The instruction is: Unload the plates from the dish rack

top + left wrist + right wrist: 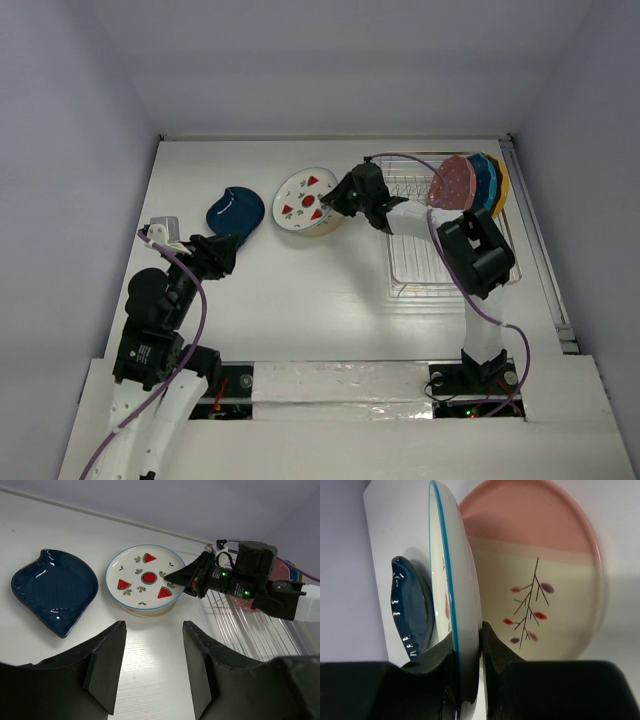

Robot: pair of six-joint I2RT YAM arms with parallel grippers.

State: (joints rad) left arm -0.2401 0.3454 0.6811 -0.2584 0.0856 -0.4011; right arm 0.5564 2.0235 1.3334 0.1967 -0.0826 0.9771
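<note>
From above, a silvery wire rack (440, 262) is sitting on the smooth white tabletop (300, 310), holding three scalloped, dotted plates (470, 180) upright at its far end: pink, teal and yellow. Left of it, the right tool (331, 205) is pinching one round, glossy fruit plate (303, 205). One leaf-shaped blue plate (236, 212) is lying flat just beyond the left tool (228, 248).

The left wrist view is showing that tool half-wide, holding nothing.

In the right wrist view, the fingers (492, 647) are clamping the fruit plate's blue-edged rim over one cream-and-pink plate (540, 570).
</note>
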